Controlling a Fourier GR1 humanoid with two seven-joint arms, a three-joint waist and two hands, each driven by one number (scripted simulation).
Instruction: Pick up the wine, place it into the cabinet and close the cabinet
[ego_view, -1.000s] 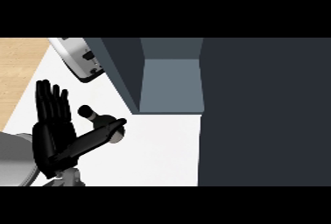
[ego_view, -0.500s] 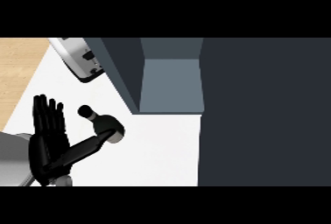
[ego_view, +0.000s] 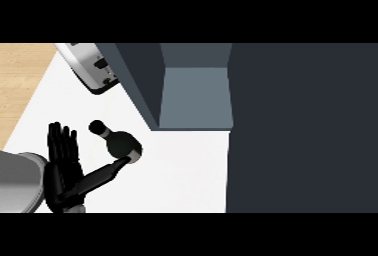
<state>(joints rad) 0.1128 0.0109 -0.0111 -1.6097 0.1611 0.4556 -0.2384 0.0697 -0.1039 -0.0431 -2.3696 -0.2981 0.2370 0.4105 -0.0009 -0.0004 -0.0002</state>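
There is one wine bottle (ego_view: 118, 142), dark, at the left of the one white bench (ego_view: 184, 175). One hand (ego_view: 63, 170), the left, shows at the near left on one grey forearm (ego_view: 18, 182). One dark cabinet (ego_view: 295, 125) fills the right, with one open compartment (ego_view: 196, 95). One silver appliance (ego_view: 92, 67) stands at the far left.

wine (ego_view: 118, 144): black cap and neck, dark grey body with pale sheen | left hand (ego_view: 63, 167): black | forearm (ego_view: 18, 182): grey, shaded light to dark | counter (ego_view: 184, 170): plain white | cabinet (ego_view: 196, 95): dark slate outside, lighter blue-grey inside | appliance (ego_view: 88, 67): silver-white, black edge | floor strip (ego_view: 22, 75): light wood grain
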